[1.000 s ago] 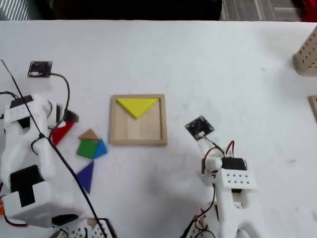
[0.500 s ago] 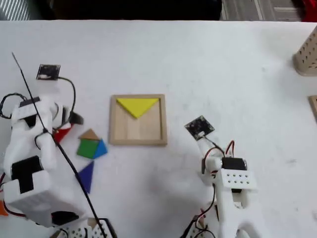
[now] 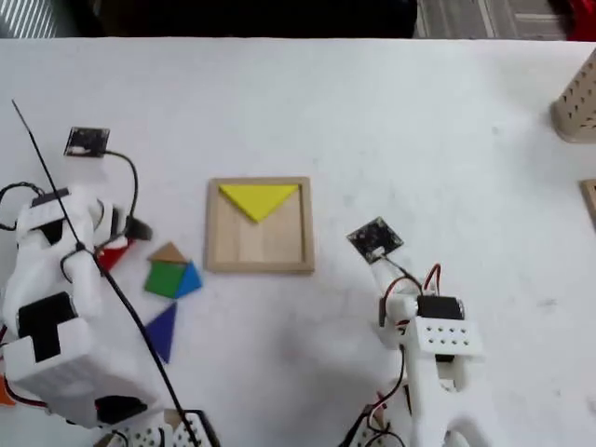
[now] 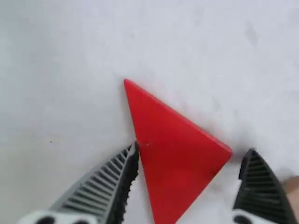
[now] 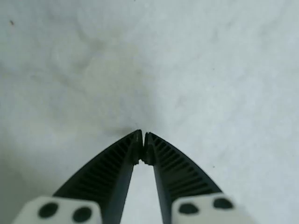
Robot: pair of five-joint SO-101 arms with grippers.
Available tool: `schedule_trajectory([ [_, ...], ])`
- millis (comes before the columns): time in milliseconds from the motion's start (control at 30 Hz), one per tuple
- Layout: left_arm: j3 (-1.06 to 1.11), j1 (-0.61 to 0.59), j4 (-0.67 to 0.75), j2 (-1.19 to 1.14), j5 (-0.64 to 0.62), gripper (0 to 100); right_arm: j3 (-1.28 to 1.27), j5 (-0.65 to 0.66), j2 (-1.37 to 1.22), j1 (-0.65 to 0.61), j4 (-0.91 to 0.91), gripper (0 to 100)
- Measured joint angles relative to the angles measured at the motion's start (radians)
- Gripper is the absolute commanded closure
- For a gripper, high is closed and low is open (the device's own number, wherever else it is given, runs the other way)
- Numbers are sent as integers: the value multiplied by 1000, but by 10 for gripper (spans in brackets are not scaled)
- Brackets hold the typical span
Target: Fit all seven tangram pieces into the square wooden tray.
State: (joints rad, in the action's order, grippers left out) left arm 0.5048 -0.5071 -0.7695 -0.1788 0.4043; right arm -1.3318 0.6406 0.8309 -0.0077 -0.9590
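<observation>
1. Reference item: the square wooden tray (image 3: 261,250) lies flat on the white desk (image 3: 419,140). All positions below are given from this tray.

2. Inside the tray: one large yellow triangle (image 3: 258,198) lies flat, its long edge against the tray wall farthest from my bases and its point toward the tray centre. The rest of the tray floor is bare wood.

3. Left of the tray, on the desk:
- the small brown triangle (image 3: 169,252), near the tray;
- the green square (image 3: 165,279), touching the brown triangle on its near side;
- the small light-blue triangle (image 3: 190,279), against the green square on the tray side;
- the dark-blue triangle (image 3: 162,328), apart from that group and nearer my base;
- the flat red triangle (image 4: 173,154), farther from the tray.

4. Left jaws: apart, straddling the red triangle. One tip touches its edge; the other stands just beside its corner. The piece lies flat on the desk.

5. Right jaws: together, tips touching, over bare desk to the right of the tray, off its near corner.
</observation>
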Motion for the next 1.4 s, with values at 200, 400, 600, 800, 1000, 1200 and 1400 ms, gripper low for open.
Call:
schedule_trajectory([
  [200,11,0,0,0,31,662,0,0,0,0,0,981],
  [400,15,0,9,0,40,727,0,0,0,0,0,981],
  [600,17,40,5,3,63,855,0,0,0,0,0,981],
  [800,15,51,5,5,103,911,0,0,0,0,0,981],
  [1000,17,48,5,3,112,981,0,0,0,0,0,981],
  [1200,17,40,-6,6,115,980,0,0,0,0,0,981],
  [1400,127,-3,-63,203,115,976,0,0,0,0,0,981],
])
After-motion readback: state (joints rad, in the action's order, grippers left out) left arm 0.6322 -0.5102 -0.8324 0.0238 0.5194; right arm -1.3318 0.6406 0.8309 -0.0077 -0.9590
